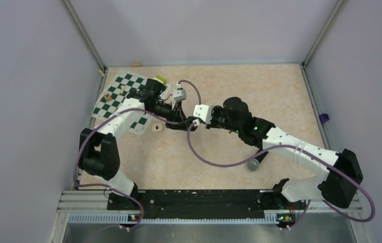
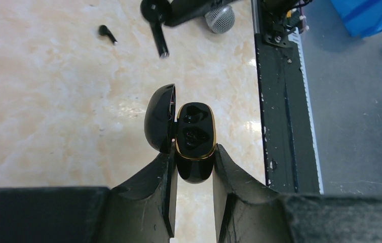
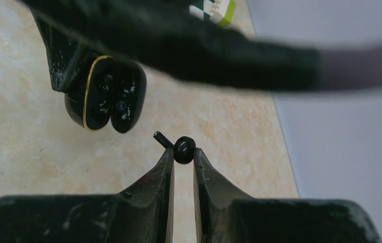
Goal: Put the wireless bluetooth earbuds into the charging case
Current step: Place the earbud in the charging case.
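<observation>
Clearly, the charging case (image 2: 194, 139) is not lying down: it seems to be held up off the worktop (image 2: 52, 101), with the left pincer (image 2: 194, 152) clamped on its lower body from both sides. Its lid (image 2: 159, 117) stands open to one side, so the two hollows inside the gold rim face outward. Both look empty, as far as I can judge. I think the case is held this way to present the openings to the other arm.

One earbud (image 3: 184, 150) is squeezed by its round head between the tips of the right pincer (image 3: 183, 153), near the case but apart from it. The short stem sticks out free, probably so it can enter a hollow first. The second earbud (image 2: 107, 33) lies on the worktop, well apart from the case, not far from a microphone (image 2: 220, 18).
</observation>
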{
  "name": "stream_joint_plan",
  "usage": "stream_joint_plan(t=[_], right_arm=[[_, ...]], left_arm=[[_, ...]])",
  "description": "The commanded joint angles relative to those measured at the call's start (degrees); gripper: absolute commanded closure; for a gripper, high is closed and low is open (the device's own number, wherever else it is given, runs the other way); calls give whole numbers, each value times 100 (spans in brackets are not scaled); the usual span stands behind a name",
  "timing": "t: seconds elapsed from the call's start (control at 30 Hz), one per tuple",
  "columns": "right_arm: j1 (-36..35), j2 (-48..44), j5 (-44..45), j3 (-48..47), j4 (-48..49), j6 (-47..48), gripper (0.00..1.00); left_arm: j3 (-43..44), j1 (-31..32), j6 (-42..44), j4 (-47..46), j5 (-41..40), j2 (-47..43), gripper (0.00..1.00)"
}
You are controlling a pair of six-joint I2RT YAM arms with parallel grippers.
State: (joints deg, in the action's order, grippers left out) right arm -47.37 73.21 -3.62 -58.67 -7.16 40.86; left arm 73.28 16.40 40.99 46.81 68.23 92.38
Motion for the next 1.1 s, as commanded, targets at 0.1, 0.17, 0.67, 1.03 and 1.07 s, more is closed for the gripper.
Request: stream_joint_plan(t=[0.1,0.17,0.67,1.03,1.07], right_arm=[[-538,-279,209,310,256,783,95],[-596,-304,233,367,255,852,95],[-949,-283,173,517,-131,1395,96],[-1115,-86,804,692,215,1642,96],[-1114,-91,839,690,269,1605,96]], left_arm=[[-167,404,-452,-576,-204,-115,100],[-168,407,-464,-584,-205,-77,100],[-287,410,-521,-699,-221,-55,100],[-338,406,-374,-612,-187,-148,100],[-340,403,-365,-612,-185,-150,100]])
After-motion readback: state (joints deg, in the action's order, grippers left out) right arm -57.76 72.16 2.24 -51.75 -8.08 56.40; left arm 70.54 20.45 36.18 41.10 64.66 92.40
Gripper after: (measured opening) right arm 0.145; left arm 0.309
